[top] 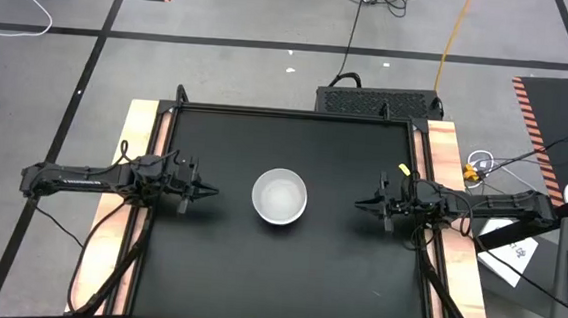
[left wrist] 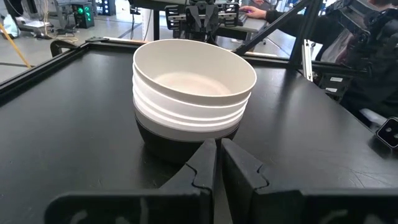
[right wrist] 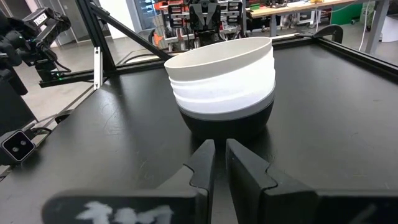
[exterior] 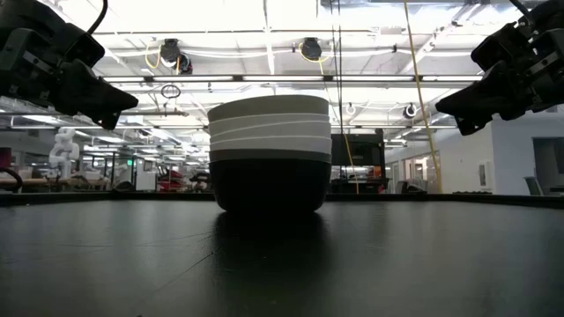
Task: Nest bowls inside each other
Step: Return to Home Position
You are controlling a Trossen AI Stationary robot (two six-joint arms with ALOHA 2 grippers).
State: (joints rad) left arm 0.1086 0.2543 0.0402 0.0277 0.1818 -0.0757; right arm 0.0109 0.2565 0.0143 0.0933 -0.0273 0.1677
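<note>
Bowls (top: 279, 197) stand nested in a single stack at the centre of the high view, on the black table (top: 286, 279), with the darkest at the bottom and the white ones above. The left gripper (top: 212, 191) is at centre left of the frame, well apart from the stack, its fingers drawn together on nothing. The right gripper (top: 359, 202) is at centre right, likewise apart, its fingers nearly touching and empty.

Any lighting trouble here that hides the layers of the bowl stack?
Low view: bright ceiling lights backlight the stack, and its black bottom bowl nearly merges with the dark table. High view: the top bowl glares white, and nothing below it shows. Wrist views: even light, layers plain, beyond the shut left gripper and right gripper.
</note>
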